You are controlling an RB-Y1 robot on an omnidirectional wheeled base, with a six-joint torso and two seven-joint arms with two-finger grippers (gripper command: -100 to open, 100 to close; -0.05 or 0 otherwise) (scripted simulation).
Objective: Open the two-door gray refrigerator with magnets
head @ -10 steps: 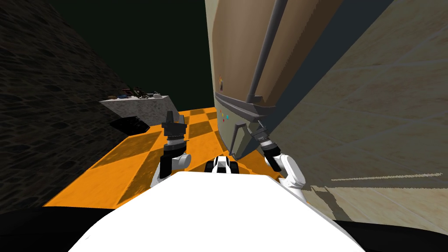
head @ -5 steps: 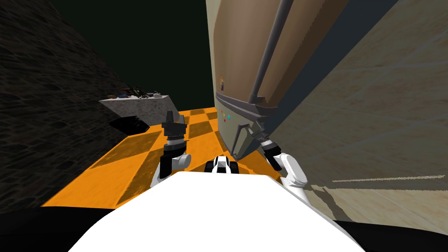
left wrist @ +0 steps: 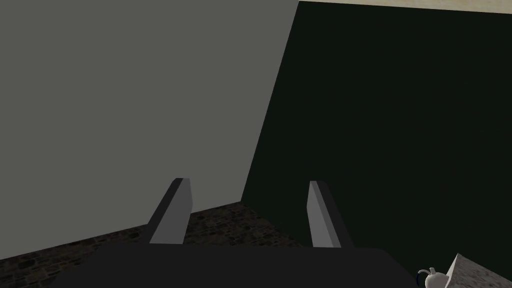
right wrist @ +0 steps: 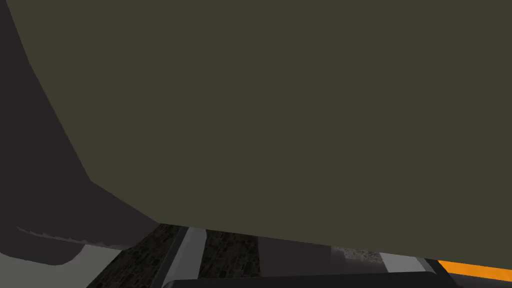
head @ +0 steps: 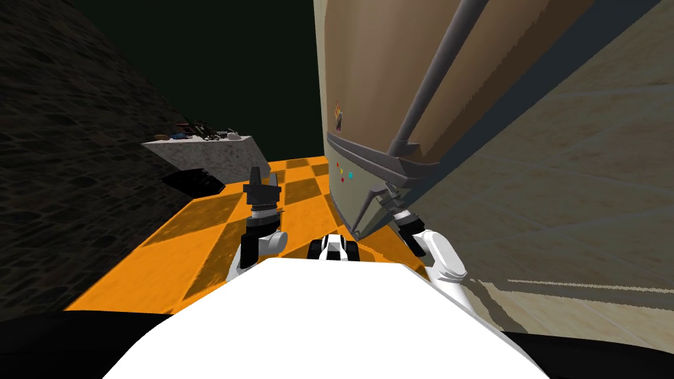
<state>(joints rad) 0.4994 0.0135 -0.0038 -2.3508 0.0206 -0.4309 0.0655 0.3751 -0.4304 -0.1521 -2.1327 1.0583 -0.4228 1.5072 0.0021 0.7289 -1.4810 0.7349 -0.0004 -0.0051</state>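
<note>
Head view spreads outward against a second ago, which is my own move closer in. The refrigerator (head: 368, 79) looms larger and no gap shows at its door edge, so I judge it not yet open.

The right gripper (head: 392, 197) stays at the top of the short lower handle (head: 368, 209), with the fridge front directly ahead of it. I cannot tell its grip.

The left gripper (head: 261, 185) is well off to its side, blades spread, holding nothing.

Count:
- two doors
- two handles, the second being the long upper handle (head: 431, 85)
- six magnets (head: 338, 118), two on the upper door and four on the lower
</note>
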